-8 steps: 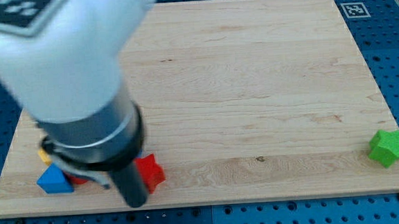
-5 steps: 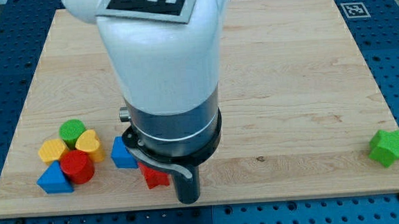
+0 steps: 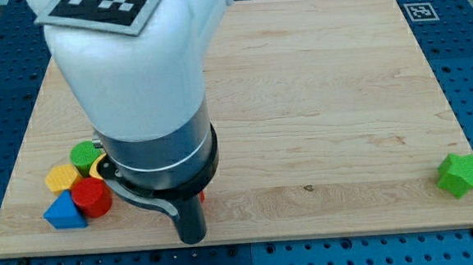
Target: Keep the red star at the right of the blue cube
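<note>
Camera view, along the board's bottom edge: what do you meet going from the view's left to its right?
Blue block → red cylinder → my tip, with a sliver of red beside the rod → green star.

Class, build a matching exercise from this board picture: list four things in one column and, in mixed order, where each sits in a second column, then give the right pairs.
Things:
1. green star-shaped block
2. blue triangular block
3. red cylinder block
4. my tip, the dark rod's lower end

Places:
A. touching the blue triangular block, on its right in the view
B. near the wooden board's right edge in the view, alone
C. by the board's bottom edge, right of the block cluster in the view
D. lowest and leftmost of the cluster at the view's lower left

Pairs: 1-B, 2-D, 3-A, 4-C
</note>
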